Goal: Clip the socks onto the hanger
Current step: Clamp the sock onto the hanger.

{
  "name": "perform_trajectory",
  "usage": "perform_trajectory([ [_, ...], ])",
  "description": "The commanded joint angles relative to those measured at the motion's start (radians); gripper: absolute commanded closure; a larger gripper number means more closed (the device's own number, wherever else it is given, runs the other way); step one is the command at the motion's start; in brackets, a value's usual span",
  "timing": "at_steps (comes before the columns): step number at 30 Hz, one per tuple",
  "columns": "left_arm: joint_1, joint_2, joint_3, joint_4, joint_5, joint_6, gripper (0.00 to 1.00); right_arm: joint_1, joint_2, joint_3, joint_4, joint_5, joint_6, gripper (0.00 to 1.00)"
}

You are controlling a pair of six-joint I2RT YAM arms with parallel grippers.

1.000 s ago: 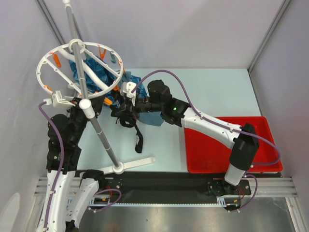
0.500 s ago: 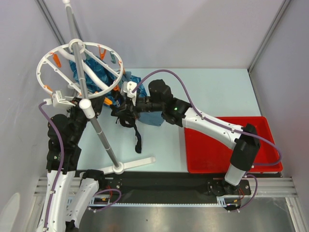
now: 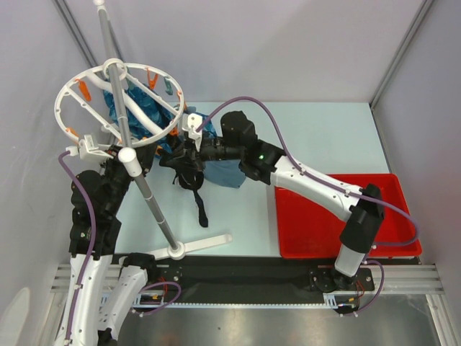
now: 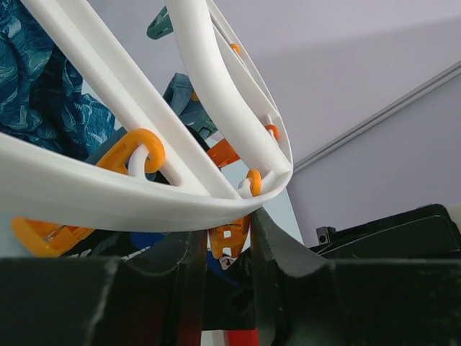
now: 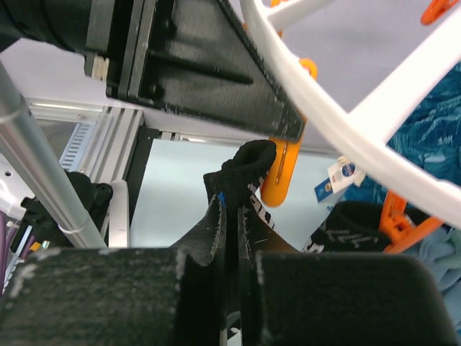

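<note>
The white ring hanger (image 3: 86, 79) stands on a pole at the left. My left gripper (image 3: 171, 153) is under the ring's near right edge. In the left wrist view it (image 4: 225, 245) is shut on an orange clip (image 4: 229, 239) that hangs from the ring (image 4: 108, 194). My right gripper (image 3: 181, 161) is shut on a black sock (image 3: 200, 205) whose tail hangs down over the table. In the right wrist view it (image 5: 232, 216) holds the sock's top (image 5: 241, 169) against the orange clip (image 5: 283, 173). A second black sock (image 5: 346, 227) with white marks hangs at the right.
Blue patterned cloths (image 3: 133, 108) hang from the ring's far side. A grey-blue cloth (image 3: 225, 174) lies under the right arm. A red tray (image 3: 338, 223) sits at the right. The grey pole (image 3: 148, 194) and its white foot (image 3: 202, 244) stand close to the sock.
My right arm has moved up and left toward the ring's edge, lifting the sock; its tail has swung a little left. The left arm has stayed put.
</note>
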State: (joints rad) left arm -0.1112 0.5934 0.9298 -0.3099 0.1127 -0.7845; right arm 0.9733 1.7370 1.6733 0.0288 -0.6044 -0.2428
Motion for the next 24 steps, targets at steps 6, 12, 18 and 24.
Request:
perform_trajectory([
  [6,-0.007,-0.017,0.032,-0.043,0.033,0.017,1.00,-0.001,0.033,0.100,-0.079,0.015,-0.053,1.00],
  [12,-0.007,-0.020,0.047,-0.037,0.025,0.028,1.00,-0.002,-0.079,-0.067,-0.060,0.124,-0.008,1.00],
  [18,-0.007,-0.009,-0.005,0.100,0.154,0.040,1.00,-0.033,-0.032,0.026,-0.149,0.060,0.045,1.00],
  [24,-0.007,-0.006,-0.063,0.213,0.238,0.082,1.00,-0.019,-0.002,0.066,-0.234,0.049,0.045,1.00],
])
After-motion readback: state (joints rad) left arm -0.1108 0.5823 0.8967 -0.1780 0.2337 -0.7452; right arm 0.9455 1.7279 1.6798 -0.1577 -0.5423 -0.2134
